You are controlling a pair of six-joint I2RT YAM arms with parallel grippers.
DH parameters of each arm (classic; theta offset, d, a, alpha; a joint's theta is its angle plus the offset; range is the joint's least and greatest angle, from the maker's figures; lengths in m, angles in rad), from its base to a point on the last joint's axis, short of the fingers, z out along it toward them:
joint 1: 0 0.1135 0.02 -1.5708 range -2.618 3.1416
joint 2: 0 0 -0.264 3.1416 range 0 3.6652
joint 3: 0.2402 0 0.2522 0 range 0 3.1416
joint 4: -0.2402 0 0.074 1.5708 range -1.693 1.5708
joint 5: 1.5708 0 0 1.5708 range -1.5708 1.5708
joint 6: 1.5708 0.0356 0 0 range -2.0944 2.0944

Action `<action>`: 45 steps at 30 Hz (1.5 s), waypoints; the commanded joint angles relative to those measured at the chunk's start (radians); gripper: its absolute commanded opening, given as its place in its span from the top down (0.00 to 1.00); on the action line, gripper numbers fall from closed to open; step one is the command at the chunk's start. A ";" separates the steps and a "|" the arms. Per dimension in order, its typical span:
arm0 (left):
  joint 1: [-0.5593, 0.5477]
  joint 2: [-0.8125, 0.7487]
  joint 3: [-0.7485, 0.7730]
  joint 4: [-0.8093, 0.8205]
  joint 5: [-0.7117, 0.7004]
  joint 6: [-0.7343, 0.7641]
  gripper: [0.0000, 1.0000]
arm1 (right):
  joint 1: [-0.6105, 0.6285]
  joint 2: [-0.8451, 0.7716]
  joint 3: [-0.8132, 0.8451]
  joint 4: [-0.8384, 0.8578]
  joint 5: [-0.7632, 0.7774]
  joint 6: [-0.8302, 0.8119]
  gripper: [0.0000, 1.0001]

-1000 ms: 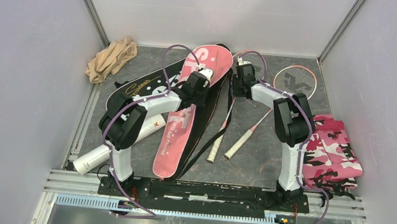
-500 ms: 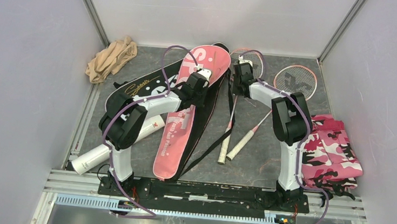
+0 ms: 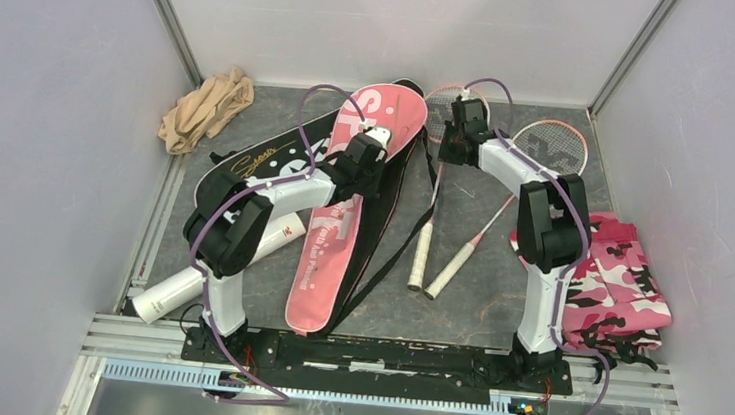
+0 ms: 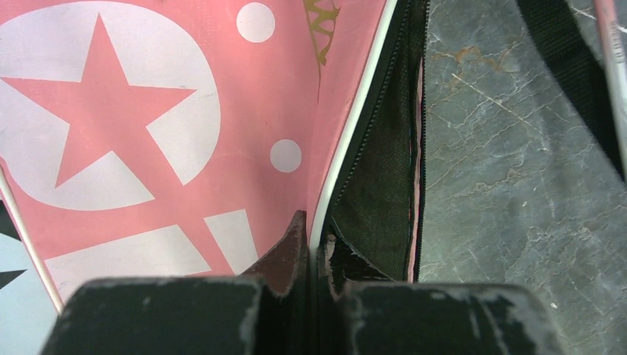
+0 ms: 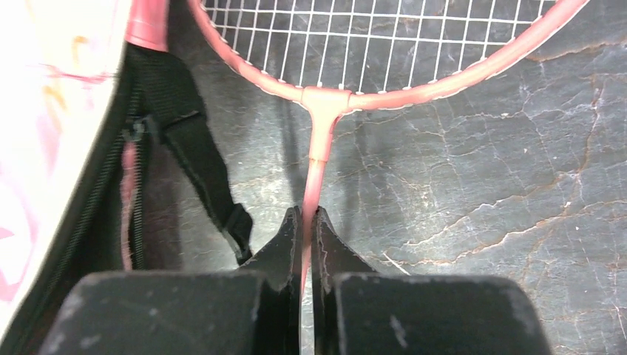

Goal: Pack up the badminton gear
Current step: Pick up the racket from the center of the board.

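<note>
My left gripper (image 3: 373, 146) is shut on the white-piped edge of the pink SPORT bag (image 3: 341, 215), and the left wrist view shows the grip on that bag (image 4: 148, 133), whose flap is lifted off the black lining (image 4: 377, 192). My right gripper (image 3: 456, 143) is shut on the thin pink shaft (image 5: 318, 159) of a racket (image 3: 428, 223), just below its strung head (image 5: 370, 37). A second racket (image 3: 547, 148) lies to its right. A black bag (image 3: 257, 163) lies under the pink one. The white tube (image 3: 175, 291) lies front left. No shuttlecocks show.
A beige cloth (image 3: 207, 108) is bunched at the back left. A pink camouflage cloth (image 3: 618, 280) lies by the right arm's base. A black bag strap (image 3: 389, 260) trails across the floor and also shows in the right wrist view (image 5: 192, 163). Walls close in on three sides.
My right gripper has lifted the racket a little; its handle has swung right, next to the other racket's handle. The left arm has not moved.
</note>
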 commanded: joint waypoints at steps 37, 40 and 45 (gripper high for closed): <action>-0.002 0.094 0.122 -0.071 0.127 -0.222 0.98 | -0.080 -0.423 -0.450 0.421 -0.252 0.154 1.00; -0.002 0.095 0.121 -0.074 0.141 -0.231 0.98 | -0.097 -0.432 -0.443 0.421 -0.253 0.154 1.00; -0.001 0.062 0.084 -0.061 0.150 -0.234 0.98 | -0.121 -0.439 -0.416 0.394 -0.237 0.154 1.00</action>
